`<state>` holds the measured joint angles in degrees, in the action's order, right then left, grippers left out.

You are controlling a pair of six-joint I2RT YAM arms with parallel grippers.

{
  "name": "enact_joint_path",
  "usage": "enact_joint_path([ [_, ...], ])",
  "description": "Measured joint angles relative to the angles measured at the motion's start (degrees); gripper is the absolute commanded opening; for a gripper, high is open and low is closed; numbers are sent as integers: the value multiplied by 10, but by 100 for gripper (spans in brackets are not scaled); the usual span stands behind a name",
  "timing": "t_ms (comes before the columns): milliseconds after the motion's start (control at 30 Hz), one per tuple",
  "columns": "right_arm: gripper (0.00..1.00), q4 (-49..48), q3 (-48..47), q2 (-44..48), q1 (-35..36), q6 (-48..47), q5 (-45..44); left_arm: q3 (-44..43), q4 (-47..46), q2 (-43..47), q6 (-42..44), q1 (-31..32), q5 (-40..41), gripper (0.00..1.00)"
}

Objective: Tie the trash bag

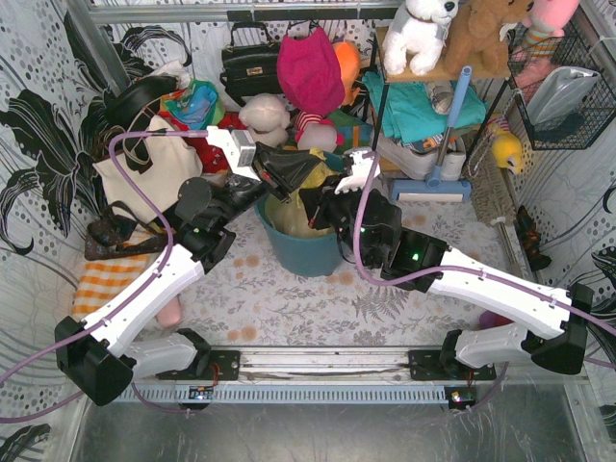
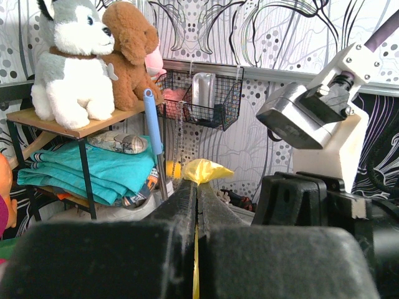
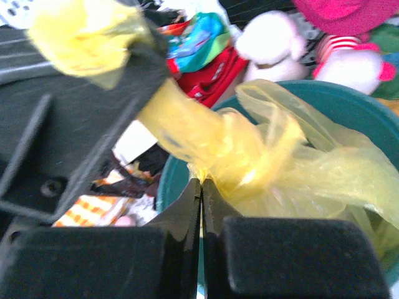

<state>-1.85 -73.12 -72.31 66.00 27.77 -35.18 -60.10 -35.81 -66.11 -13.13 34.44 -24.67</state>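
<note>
The translucent yellow trash bag sits in a teal round bin at the table's middle. My left gripper is shut on one of the bag's handle flaps; a yellow tip sticks out past its fingertips. My right gripper is shut on the other flap where it gathers above the bin's rim. A single band of the bag runs between the grippers. The left gripper shows in the right wrist view as a black mass holding a yellow tuft.
A cream tote bag stands left of the bin. Plush toys, a black handbag and a shelf with toys and teal cloth crowd the back. A wire basket hangs on the right wall.
</note>
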Motion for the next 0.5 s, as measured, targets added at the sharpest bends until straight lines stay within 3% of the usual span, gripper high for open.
enact_joint_path([
  [300, 0, -42, 58, 0, 0, -19, -124, 0, 8, 0, 0, 0, -17, 0],
  [500, 0, -142, 117, 1, 0, -52, -167, 0, 12, 0, -1, 0, -40, 0],
])
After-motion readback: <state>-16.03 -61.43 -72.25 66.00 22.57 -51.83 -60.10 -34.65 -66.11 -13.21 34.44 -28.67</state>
